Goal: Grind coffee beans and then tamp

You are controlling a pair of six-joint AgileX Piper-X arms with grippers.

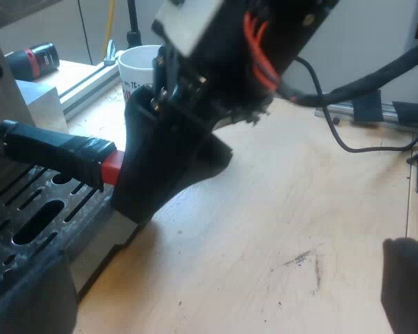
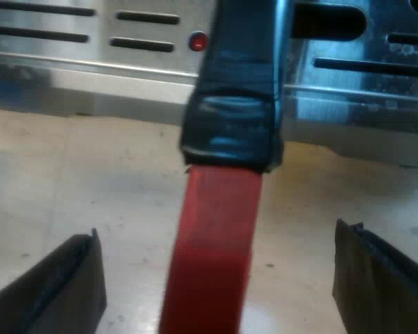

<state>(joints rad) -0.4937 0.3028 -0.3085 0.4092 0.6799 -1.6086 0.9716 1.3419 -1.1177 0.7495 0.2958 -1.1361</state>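
The holder's dark handle [image 1: 49,149] sticks out from the machine's front over the drip tray [image 1: 28,216], and its red end [image 1: 111,169] points away from the machine. My right gripper [image 1: 150,188] is at that red end. In the right wrist view the red end [image 2: 212,243] and dark handle [image 2: 237,104] run between the fingers [image 2: 56,285] of my right gripper [image 2: 219,285]. That gripper is open, with a wide gap on each side. My left gripper [image 1: 223,306] hangs open over the bare wooden table [image 1: 279,229], holding nothing.
A white mug [image 1: 136,66] stands on the table beyond the right arm. A dark cylinder with a red band [image 1: 35,59] lies farther off, near a metal block [image 1: 38,104]. The steel drip tray grille [image 2: 90,42] carries a small red dot [image 2: 197,42].
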